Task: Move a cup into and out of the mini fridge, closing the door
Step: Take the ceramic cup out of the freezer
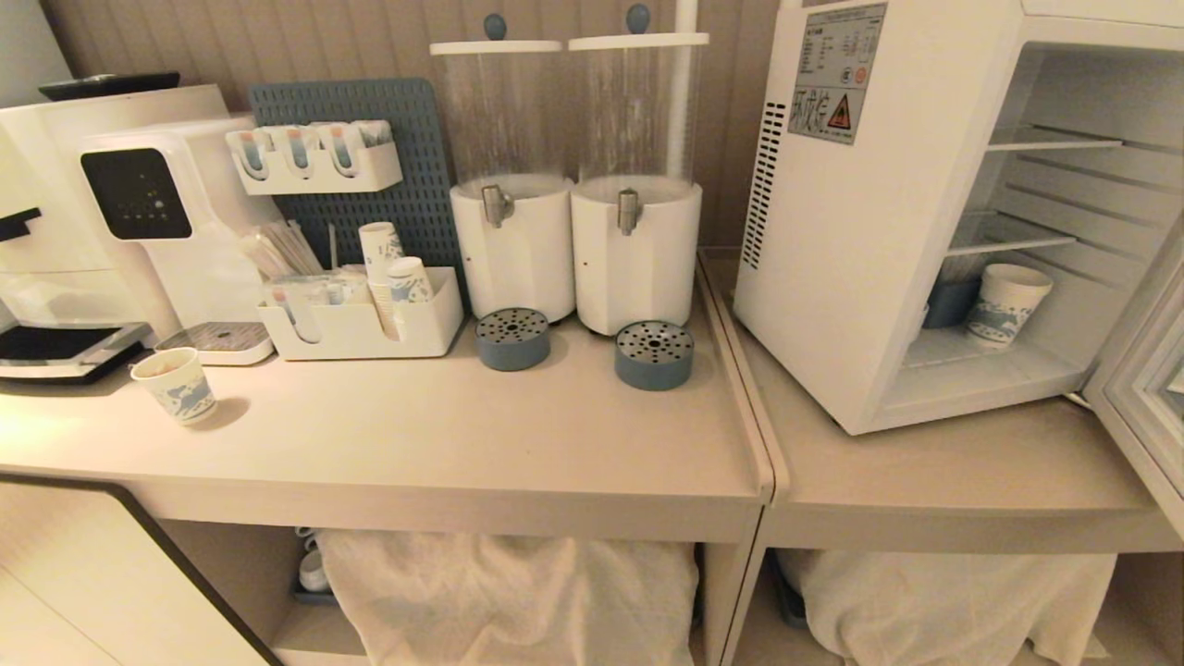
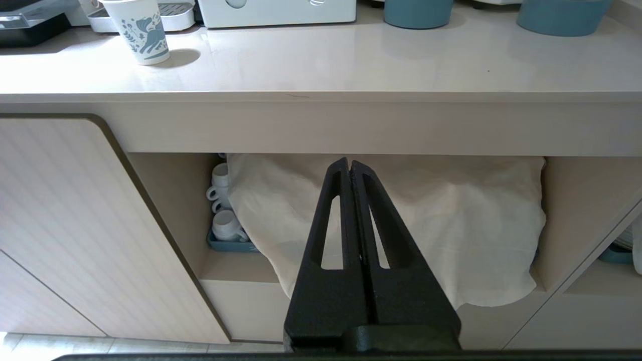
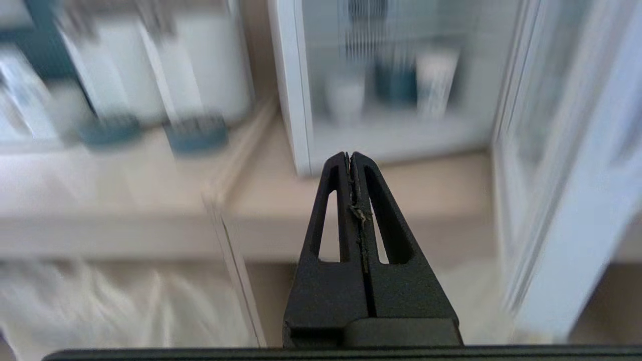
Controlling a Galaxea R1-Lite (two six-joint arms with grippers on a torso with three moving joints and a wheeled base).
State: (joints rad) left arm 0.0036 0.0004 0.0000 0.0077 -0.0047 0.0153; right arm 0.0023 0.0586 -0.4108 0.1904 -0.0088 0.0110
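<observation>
The white mini fridge (image 1: pixel 860 231) stands on the right counter with its door (image 1: pixel 1147 388) swung open to the right. In the right wrist view a small squat white cup (image 3: pixel 346 98), blurred, sits on the fridge floor beside a dark blue container (image 3: pixel 396 85) and a patterned paper cup (image 3: pixel 436 82). The fridge's side wall hides it from the head view. My right gripper (image 3: pixel 350 155) is shut and empty, out in front of the counter edge and pointing at the open fridge. My left gripper (image 2: pixel 349 163) is shut and empty, low before the shelf under the counter.
Two white drink dispensers (image 1: pixel 573 185) with blue drip trays (image 1: pixel 653 354) stand left of the fridge. A paper cup (image 1: pixel 178 386), a coffee machine (image 1: pixel 139 213) and a cup organiser (image 1: pixel 361 324) occupy the left counter. White cloths (image 1: pixel 509 592) and several ceramic cups (image 2: pixel 228 225) fill the shelf below.
</observation>
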